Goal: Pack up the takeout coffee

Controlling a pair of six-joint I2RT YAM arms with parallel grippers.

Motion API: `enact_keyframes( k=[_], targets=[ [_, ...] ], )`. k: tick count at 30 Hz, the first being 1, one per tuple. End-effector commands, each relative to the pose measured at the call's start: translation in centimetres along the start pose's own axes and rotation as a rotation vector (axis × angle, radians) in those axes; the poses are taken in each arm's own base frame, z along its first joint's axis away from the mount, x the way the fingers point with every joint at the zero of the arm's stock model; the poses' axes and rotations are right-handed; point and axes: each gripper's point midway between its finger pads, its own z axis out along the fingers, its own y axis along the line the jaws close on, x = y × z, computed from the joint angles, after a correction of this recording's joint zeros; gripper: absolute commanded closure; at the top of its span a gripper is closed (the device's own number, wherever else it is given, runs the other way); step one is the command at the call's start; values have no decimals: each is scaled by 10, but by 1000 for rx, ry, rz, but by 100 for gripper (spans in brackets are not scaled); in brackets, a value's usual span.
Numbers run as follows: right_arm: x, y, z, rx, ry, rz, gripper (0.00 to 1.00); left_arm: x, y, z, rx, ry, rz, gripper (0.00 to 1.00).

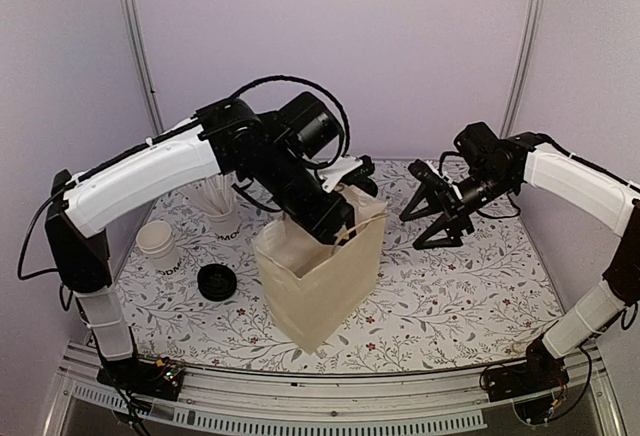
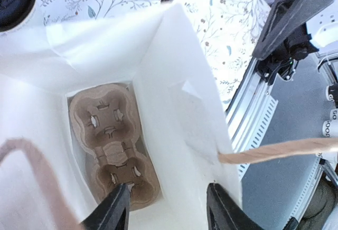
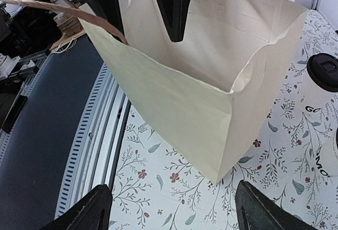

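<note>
Floral-print tabletop (image 1: 450,296), plain pale walls (image 1: 400,46). Takeout coffee (image 3: 321,74) stands upright on it just beside the paper bag (image 1: 320,276), outside it (black lid on). Left gripper (image 2: 169,187) hangs in the bag's mouth, fingers apart, gripping nothing; pulp cup carrier (image 2: 111,140) lies flat on the bag floor below. Right gripper (image 3: 171,188) hovers near the bag, fingers spread wide. One loose black lid (image 1: 217,281) sits left of the bag.

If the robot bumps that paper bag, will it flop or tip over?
Probably floppy: the paper bag has thin walls, creased at the rim. It seems light, holding only a cardboard cup carrier, so a bump would likely slide or tip it.
</note>
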Motion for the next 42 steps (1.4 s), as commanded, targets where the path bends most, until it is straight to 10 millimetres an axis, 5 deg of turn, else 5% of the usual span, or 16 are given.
enact_keyframes(
  k=[1, 15, 18, 21, 27, 31, 37, 42],
  targets=[
    [-23, 11, -10, 10, -16, -40, 17, -12, -12, -44, -6, -79, 31, 48],
    [-91, 48, -9, -6, -11, -238, 17, -48, -73, -142, 255, -377, 78, 46],
    [-101, 60, -4, -28, -8, -280, 20, -46, -62, -170, 173, -458, 65, 47],
    [-105, 68, 6, -40, 14, -307, 23, -34, -29, -186, -6, -520, 28, 42],
    [-111, 75, 24, -55, 67, -343, 35, -6, 17, -150, -220, -420, 48, 37],
    [-118, 74, 27, -56, 71, -356, 48, 0, 29, -125, -278, -344, 90, 40],
    [-123, 72, 29, -47, 66, -368, 66, -17, 38, -106, -326, -347, 152, 43],
    [-128, 72, 31, -56, 58, -362, 95, -39, 45, -104, -369, -385, 176, 66]
  ],
)
